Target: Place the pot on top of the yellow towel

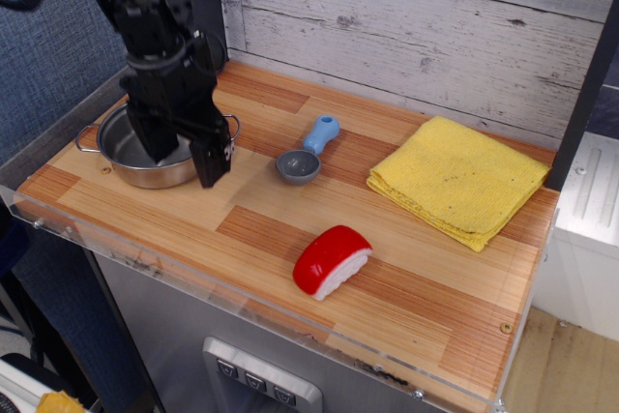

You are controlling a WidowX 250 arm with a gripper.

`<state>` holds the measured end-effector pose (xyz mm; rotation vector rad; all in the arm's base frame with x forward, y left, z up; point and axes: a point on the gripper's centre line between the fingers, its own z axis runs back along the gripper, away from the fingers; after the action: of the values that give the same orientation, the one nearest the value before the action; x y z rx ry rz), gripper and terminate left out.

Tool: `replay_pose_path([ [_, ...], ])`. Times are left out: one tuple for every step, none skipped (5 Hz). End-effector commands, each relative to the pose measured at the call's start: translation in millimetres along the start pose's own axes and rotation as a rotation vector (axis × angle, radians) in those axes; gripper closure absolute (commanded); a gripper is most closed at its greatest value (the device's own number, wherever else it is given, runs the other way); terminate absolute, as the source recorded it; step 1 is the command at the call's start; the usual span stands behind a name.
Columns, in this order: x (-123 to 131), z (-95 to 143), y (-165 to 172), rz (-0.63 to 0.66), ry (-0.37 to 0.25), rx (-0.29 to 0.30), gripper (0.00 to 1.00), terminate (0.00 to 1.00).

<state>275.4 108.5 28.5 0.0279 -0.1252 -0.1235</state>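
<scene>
The black gripper [184,157] stood open, its jaws straddling the right rim of the stainless-steel pot [131,147], one inside, one outside. The yellow towel [457,179] lay well apart to the jaws' right, past a blue-handled scoop [306,152].

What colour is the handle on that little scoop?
Light blue, on a small grey scoop; the single overhead-angle camera view shows it clearly.
</scene>
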Motion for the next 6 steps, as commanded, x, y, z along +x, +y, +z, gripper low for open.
replay_pose_path([
  [10.0,-5.4,14.8,0.033,-0.015,0.038,0.00,0.00],
  [8.3,-7.0,13.4,0.033,-0.029,0.045,1.00,0.00],
  [6.2,-3.9,13.7,0.038,-0.029,0.050,1.00,0.00],
  [4.5,1.0,12.5,0.044,-0.036,0.053,1.00,0.00],
  [5.3,9.4,8.2,0.042,-0.044,0.052,1.00,0.00],
  [8.6,25.3,10.1,0.093,-0.065,0.039,1.00,0.00],
])
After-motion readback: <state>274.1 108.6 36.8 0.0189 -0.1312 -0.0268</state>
